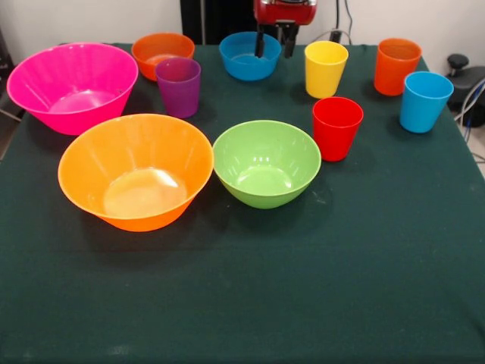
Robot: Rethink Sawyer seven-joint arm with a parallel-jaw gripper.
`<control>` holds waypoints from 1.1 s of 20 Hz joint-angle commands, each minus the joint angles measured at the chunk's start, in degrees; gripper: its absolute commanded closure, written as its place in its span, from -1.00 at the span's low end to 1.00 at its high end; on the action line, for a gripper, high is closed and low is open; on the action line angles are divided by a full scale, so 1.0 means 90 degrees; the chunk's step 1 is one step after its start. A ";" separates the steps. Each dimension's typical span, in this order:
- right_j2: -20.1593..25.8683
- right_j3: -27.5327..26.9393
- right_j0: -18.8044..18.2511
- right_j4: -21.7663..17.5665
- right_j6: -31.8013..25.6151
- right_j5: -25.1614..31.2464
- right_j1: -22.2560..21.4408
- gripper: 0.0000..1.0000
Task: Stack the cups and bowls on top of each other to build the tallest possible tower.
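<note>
Spreading across most of the picture, the worktop [242,303] carries a dark green cloth, and its whole near half, in front of the large orange bowl [136,173], lies bare and open. All the cups and bowls stand upright, none stacked on another.

The large orange bowl serves as landmark, sitting left of the middle. Behind it and to its left stands the pink bowl [73,85], close to the worktop's left edge. Just to its right sits the green bowl [266,162], the two rims touching. Behind it, at the far edge, is the small orange bowl [162,53], and farther right along that edge the small blue bowl [250,55].

The purple cup [179,86] stands behind the landmark, just in front of the small orange bowl. Well to its right come the red cup [337,127], beside the green bowl, then the yellow cup [326,68] behind that, the orange cup [397,66] and the light blue cup [423,101] near the right edge.

The pincer [274,44] hangs at the top over the small blue bowl's right rim, its two dark fingers [260,42] apart and holding nothing.

A pale wall runs behind, with dark gear and cables at the far right.
</note>
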 commanded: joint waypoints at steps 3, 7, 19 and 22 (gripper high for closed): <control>0.0310 -0.0646 0.0131 0.0255 0.1047 0.0144 0.0140 -1.00; 0.0288 -0.0663 0.0147 0.0236 0.1049 0.0181 0.0119 -1.00; 0.0284 -0.0672 0.0156 0.0162 0.1112 0.0178 0.0116 1.00; 0.0298 -0.0663 0.0145 0.0159 0.1120 0.0191 0.0105 1.00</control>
